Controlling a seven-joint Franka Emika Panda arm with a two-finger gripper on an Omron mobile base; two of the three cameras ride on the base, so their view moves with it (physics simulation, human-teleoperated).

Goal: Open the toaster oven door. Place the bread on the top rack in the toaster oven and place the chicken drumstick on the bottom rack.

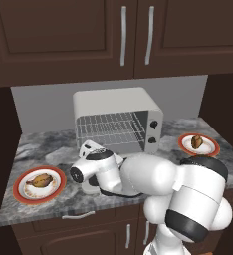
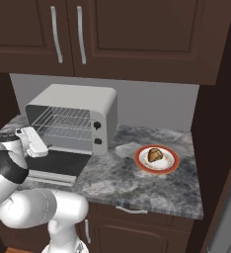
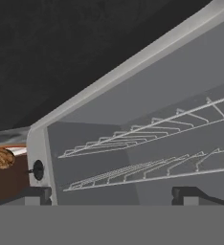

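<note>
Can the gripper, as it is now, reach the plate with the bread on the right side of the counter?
Probably yes. The gripper is open and holds nothing, above the lowered toaster oven door. The bread lies uncovered on its plate, with bare counter between.

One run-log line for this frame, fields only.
door: toaster oven door open flat | racks: both bare | bread: plated | drumstick: plated | gripper: jaws open, empty
</note>
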